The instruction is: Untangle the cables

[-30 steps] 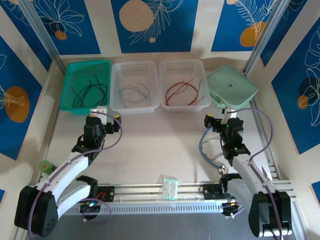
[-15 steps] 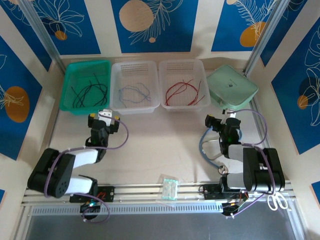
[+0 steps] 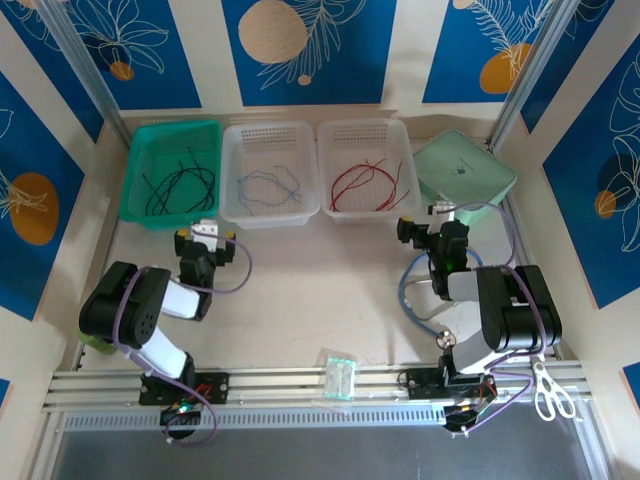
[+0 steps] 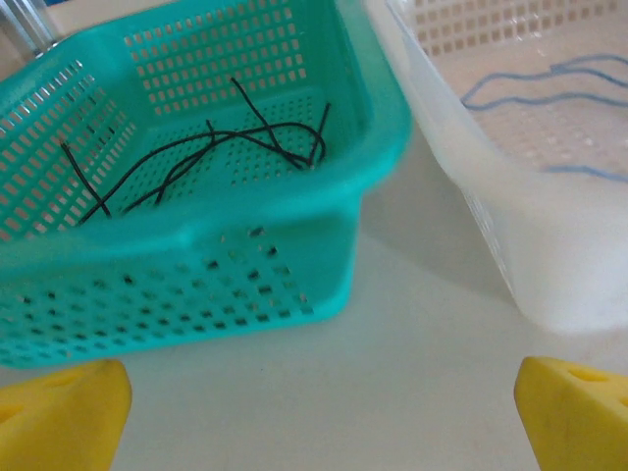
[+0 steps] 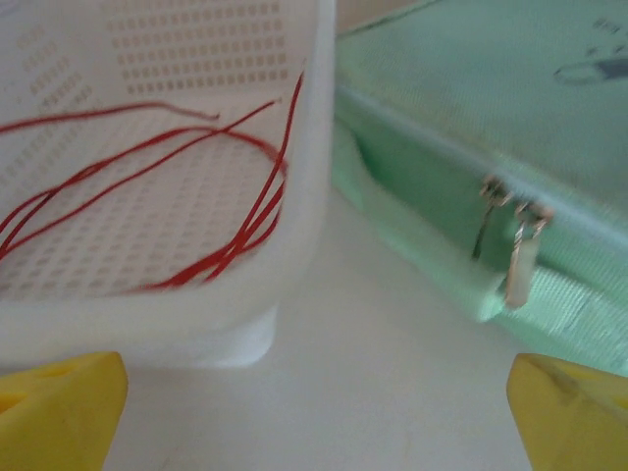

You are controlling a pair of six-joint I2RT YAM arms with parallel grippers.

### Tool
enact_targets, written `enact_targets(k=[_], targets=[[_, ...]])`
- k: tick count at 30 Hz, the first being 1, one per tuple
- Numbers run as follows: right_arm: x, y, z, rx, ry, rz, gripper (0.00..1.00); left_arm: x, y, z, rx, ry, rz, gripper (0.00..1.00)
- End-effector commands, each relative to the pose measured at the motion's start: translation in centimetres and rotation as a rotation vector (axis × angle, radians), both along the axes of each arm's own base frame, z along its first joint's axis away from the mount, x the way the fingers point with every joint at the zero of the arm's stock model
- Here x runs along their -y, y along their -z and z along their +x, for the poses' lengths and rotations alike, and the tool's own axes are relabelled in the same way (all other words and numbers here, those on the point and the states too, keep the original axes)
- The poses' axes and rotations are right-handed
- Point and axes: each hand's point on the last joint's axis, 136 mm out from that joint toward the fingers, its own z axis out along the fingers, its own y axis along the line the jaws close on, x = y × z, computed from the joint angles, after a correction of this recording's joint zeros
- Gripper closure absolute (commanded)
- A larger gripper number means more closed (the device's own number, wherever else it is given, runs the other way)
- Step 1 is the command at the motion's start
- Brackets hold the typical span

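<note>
- Top external: black cables (image 3: pixel 180 185) in green basket (image 3: pixel 175 126), blue cables (image 3: pixel 268 186) in middle basket (image 3: pixel 270 127), red cables (image 3: pixel 365 185) in right basket (image 3: pixel 362 125)
- thin, limp, light, likely slippery; pinch mid-strand
- left fingers (image 4: pixel 64 407), right fingers (image 5: pixel 59 397) wide open, empty, above desk (image 3: pixel 320 290)
- vs a second ago: both arms folded back, cables unmoved

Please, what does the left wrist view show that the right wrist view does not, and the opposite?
Left wrist: a teal basket holding black cables, and beside it a white basket with blue cables.
Right wrist: a second white basket holding red cables, next to a mint zip case with metal zipper pulls.
Shared: the pale table, perforated basket walls, and a gripper open and empty: left gripper, right gripper.
</note>
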Motion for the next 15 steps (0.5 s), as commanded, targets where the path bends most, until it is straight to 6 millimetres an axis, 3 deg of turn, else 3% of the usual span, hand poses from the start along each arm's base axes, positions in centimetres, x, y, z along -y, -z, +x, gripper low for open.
enact_targets(k=[1,15], targets=[[0.03,0.85,-0.20,-0.042,-0.011,0.010,0.01,-1.16,-0.01,0.73,-0.035,-0.026,-0.077,0.01],[-0.39,0.84,-0.10,-0.044,-0.037,0.007,0.01,-1.23,0.00,0.72,-0.034,-0.026,-0.083,0.01]])
